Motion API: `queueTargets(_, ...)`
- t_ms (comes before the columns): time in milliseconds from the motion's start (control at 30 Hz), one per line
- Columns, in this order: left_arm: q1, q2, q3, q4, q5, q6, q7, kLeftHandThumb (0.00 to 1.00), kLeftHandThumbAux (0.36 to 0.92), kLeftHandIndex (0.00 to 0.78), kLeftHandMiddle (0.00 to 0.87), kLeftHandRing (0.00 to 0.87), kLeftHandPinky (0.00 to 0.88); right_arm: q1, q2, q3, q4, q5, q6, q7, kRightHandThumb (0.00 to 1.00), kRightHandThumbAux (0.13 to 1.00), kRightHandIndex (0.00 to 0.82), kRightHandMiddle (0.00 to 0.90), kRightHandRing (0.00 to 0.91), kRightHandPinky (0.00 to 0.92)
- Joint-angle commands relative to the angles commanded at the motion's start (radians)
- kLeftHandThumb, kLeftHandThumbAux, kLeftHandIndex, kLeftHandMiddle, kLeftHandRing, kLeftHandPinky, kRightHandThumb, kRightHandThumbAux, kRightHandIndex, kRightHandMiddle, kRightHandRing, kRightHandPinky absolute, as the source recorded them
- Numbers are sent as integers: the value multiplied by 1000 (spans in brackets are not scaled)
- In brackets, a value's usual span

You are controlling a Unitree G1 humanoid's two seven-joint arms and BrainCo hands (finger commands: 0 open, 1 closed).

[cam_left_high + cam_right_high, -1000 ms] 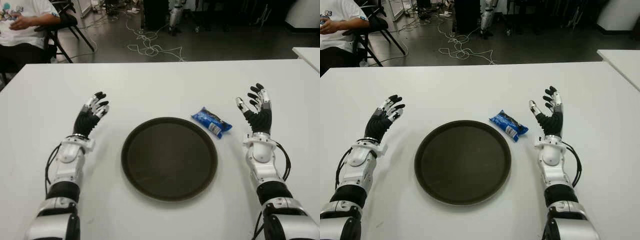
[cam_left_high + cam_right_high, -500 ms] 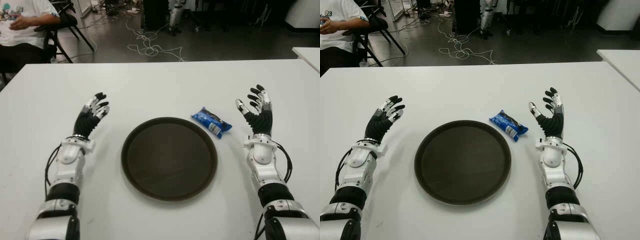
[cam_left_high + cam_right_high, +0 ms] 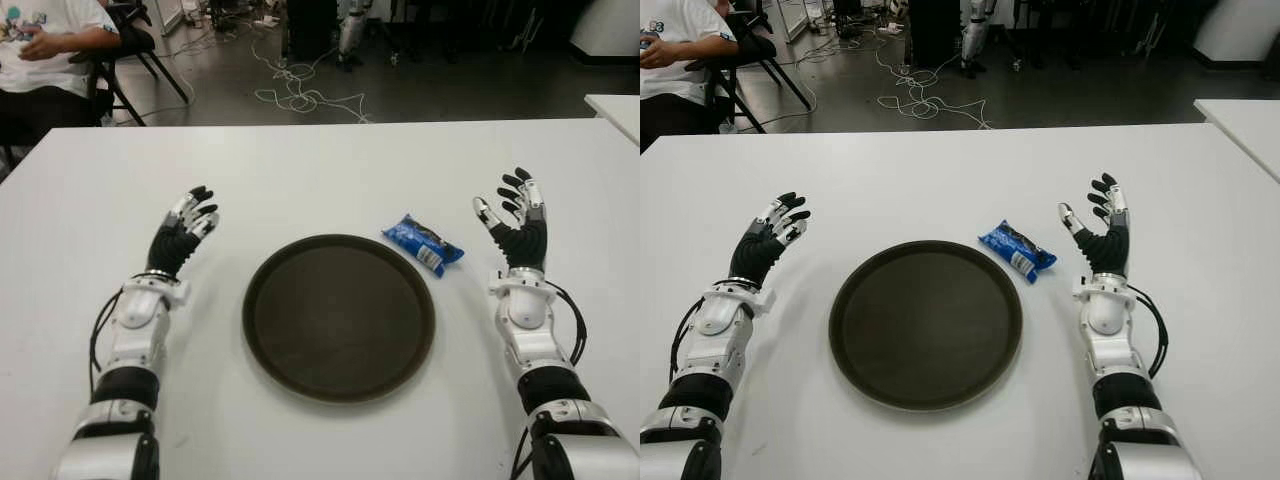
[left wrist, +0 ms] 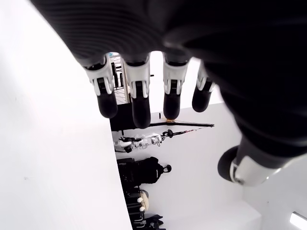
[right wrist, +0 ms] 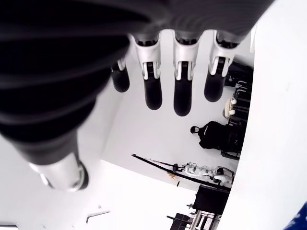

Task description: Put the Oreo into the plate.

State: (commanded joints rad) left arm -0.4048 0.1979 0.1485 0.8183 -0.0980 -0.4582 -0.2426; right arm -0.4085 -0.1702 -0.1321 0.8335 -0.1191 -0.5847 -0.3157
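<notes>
Blue Oreo packet on white bench, just beside round dark plate. Right hand near packet, left hand opposite; both spread, holding nothing.

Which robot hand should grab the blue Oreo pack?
The right hand, probably. The Oreo pack lies on the table just beside it, right of the plate. The left hand is open too, but across the plate.

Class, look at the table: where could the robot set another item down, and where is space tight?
Free: the wide white table strip beyond the brown plate, the stretch between the open left robot hand and the plate, and the empty plate itself. Tight: the gap between the plate's far right rim and the open right robot hand, where the blue Oreo pack lies.
</notes>
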Motion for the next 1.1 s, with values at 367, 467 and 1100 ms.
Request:
queueTargets(367, 1, -6, -8, -3, 10, -7, 16, 223, 587, 62, 128, 124, 151, 13, -50, 27, -83, -75, -8, -19, 295, 636, 95, 198, 193, 213)
queueTargets(467, 4, -9, -9, -7, 12, -7, 22, 214, 585, 65, 132, 128, 156, 23, -79, 44, -114, -149, -6, -67, 265, 637, 92, 199, 196, 210)
queueTargets(1100, 7, -12, -8, -13, 8, -1, 32, 204, 585, 63, 138, 128, 148, 22, -165, 130, -201, -390, 40, -237, 89, 621, 76, 185, 193, 183)
